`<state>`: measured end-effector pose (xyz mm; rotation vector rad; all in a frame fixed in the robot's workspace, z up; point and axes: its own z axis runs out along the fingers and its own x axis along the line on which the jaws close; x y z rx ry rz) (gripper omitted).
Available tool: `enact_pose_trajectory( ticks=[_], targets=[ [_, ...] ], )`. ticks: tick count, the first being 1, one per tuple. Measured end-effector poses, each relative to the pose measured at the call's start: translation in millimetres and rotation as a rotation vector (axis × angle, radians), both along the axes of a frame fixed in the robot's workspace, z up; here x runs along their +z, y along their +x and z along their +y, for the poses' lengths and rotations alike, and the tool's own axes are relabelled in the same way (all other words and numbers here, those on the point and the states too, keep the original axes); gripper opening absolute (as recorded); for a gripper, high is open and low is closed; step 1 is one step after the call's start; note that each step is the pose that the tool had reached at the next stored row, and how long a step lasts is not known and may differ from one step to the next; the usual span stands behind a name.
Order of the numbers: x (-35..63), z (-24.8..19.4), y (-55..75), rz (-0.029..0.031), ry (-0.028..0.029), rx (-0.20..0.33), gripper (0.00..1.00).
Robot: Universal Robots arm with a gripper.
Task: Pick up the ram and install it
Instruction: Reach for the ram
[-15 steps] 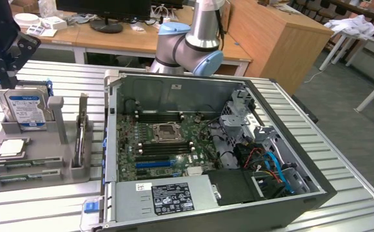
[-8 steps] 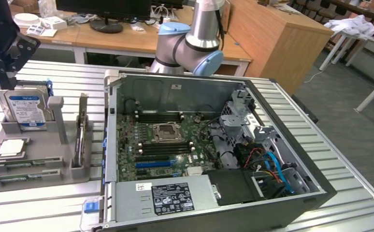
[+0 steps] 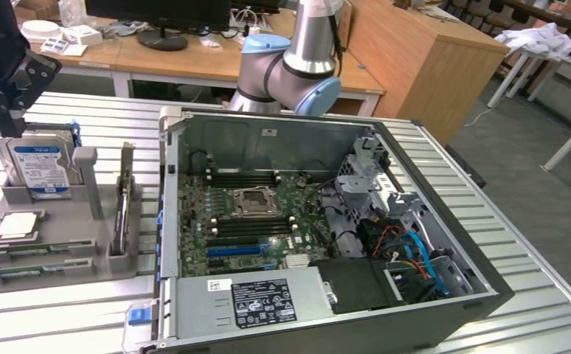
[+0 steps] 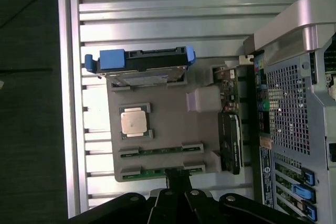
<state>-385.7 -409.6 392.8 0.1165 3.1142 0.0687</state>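
- One gripper (image 3: 5, 103) (image 4: 178, 179) hangs above the grey holder tray (image 3: 69, 254) (image 4: 168, 124), at the exterior view's left. Its jaws are pressed together with nothing between them.
- One expansion card stands on its long edge in a slot along the side of the tray nearest the computer case (image 3: 482, 295) (image 4: 294, 72). It is a thin green board with dark chips, and the gripper is not touching it.
- Two narrow green ram strips (image 4: 160, 151) sit in short slots in the tray. In the wrist view the fingertips appear right next to these slots.
- One silver hard drive (image 3: 35, 162) (image 4: 149, 74) with a blue-white label stands upright in a blue bracket at the far end of the tray, roughly below the gripper in the exterior view.
- One square processor chip (image 3: 18, 225) (image 4: 134, 123) lies flat on the tray between the drive and the green strips.
- The case lies open on its side on the slatted metal table (image 3: 59, 324) (image 4: 157, 14), just beside the tray. Inside it are the motherboard (image 3: 256, 221) and long black slots (image 3: 251, 177).
- The arm's grey and blue joint (image 3: 291, 70) rises behind the case.
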Motion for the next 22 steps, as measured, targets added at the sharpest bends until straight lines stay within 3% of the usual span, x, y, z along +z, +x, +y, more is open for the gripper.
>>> enact_pose_trajectory(
  ticks=[22],
  targets=[
    [-0.6,0.0,0.0,-0.0001,0.0001,0.018,0.10]
  ],
)
